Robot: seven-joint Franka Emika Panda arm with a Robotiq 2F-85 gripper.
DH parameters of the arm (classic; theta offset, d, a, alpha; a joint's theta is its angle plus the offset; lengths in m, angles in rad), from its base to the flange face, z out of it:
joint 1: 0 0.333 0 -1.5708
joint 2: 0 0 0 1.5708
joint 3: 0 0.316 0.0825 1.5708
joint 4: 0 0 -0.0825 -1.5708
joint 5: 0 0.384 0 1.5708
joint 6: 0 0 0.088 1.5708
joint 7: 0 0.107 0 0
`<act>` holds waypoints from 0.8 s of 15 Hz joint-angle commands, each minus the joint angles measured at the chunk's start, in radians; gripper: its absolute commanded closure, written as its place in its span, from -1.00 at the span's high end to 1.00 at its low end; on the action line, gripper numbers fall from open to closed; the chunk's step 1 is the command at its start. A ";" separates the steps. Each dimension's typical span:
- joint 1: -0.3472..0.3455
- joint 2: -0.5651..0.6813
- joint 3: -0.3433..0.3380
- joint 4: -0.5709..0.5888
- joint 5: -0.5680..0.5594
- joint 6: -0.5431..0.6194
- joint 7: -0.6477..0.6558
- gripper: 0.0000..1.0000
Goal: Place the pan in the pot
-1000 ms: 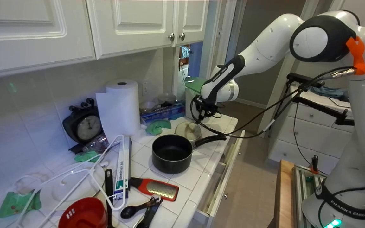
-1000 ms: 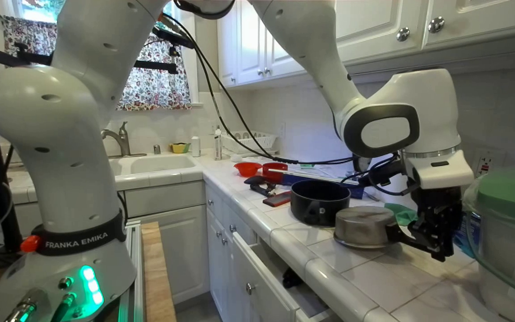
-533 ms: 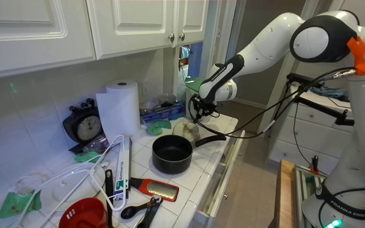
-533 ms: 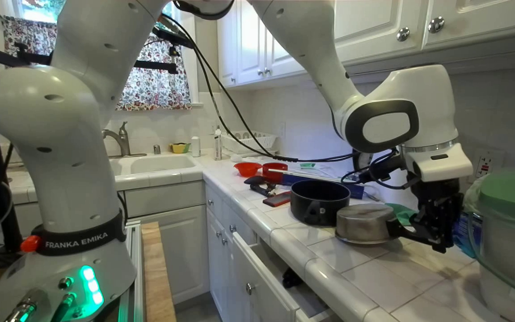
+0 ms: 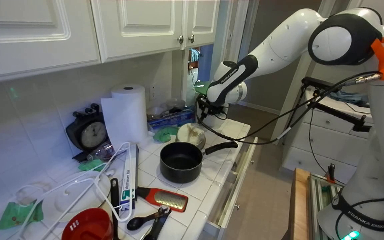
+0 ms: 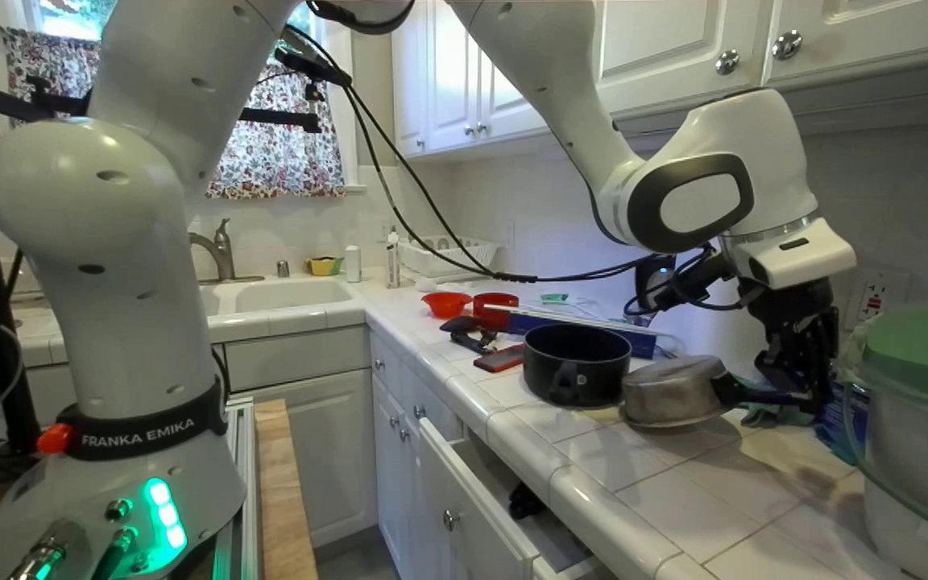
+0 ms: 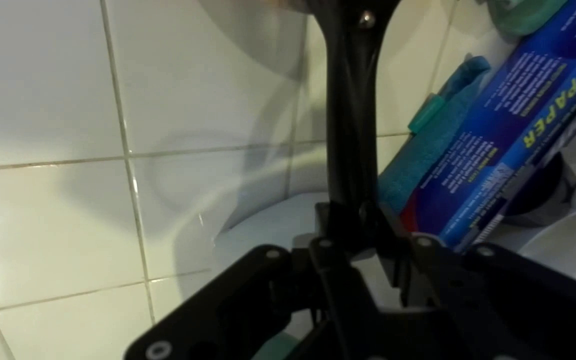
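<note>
Pan point(image 6: 665, 396) is held just beside the black pot point(image 6: 577, 372), over the white tile counter point(image 6: 714, 495); can't tell if its rim touches either one. Long axis runs along the counter: body at the pot end, dark handle point(image 7: 352, 115) pointing the opposite way, toward the green-lidded bucket point(image 6: 927, 443). Looks upside down to me, base up and flared rim below, and it's tipped so the side away from the handle sits lower. The gripper point(image 7: 354, 222) is clamped on the handle, out near its end.

Views differ quite a bit btw. Wrist view is basically all handle, coming straight down from the top edge into the grip, with a shiny rivet point(image 7: 367, 19) and just a blurry sliver of pan body. You can also read lettering on the wax paper box point(image 7: 508, 135) there. In an exterior view the pot hides the pan's near edge, but you get a decent look at the base point(image 5: 190, 132).

As for looks, kinda grubby tbh: the side's dull silvery-grey with a brownish cast, the base pale and blotchy with brown stains.
</note>
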 commanded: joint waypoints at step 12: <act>0.392 -0.041 -0.329 -0.026 -0.142 0.106 0.089 -0.80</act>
